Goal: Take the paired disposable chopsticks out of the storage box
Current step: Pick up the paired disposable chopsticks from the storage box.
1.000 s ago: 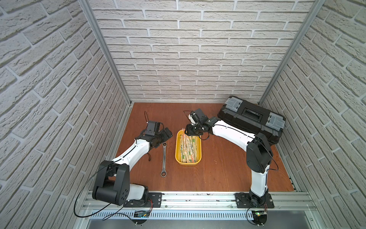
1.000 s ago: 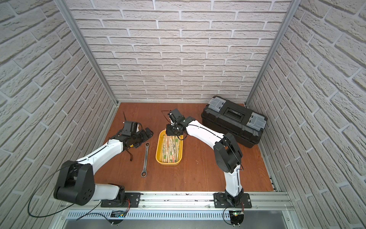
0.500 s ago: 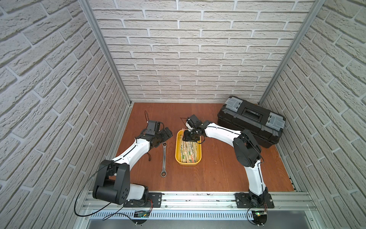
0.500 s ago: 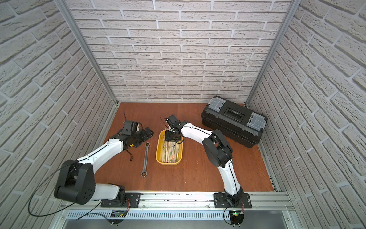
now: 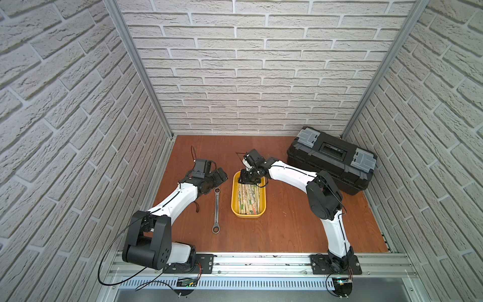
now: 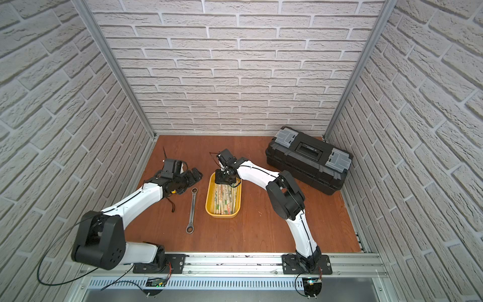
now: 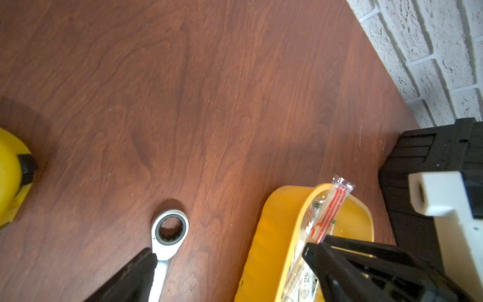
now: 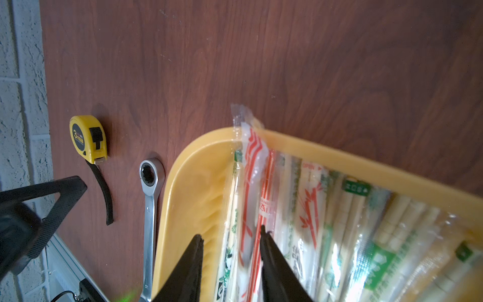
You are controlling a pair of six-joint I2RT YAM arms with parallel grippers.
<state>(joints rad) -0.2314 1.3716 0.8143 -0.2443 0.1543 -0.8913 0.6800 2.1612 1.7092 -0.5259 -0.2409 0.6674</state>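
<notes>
The storage box (image 5: 248, 215) (image 6: 222, 215) is a shallow yellow tray in the middle of the table in both top views. The paired disposable chopsticks (image 5: 248, 198) (image 8: 308, 209) lie in it in clear sleeves. One red-printed sleeve (image 7: 329, 209) pokes over the far rim. My right gripper (image 5: 248, 180) (image 8: 230, 235) is down in the tray's far end. Its jaws stand apart around a couple of sleeves near the tray's left wall (image 8: 188, 188), with a gap beside one jaw. My left gripper (image 5: 220, 175) (image 7: 230, 258) is wide open and holds nothing, low between the wrench head and the tray's far left corner.
A silver wrench (image 5: 216, 206) (image 8: 149, 198) lies just left of the tray, parallel to it. A yellow tape measure (image 8: 87, 138) (image 7: 10, 177) sits under the left arm's wrist. A big black toolbox (image 5: 332, 159) stands at the back right. Brick walls close in three sides.
The right gripper has come down and forward from above the tray's far rim into the tray, and its jaws have narrowed a little. The left arm has not moved.
</notes>
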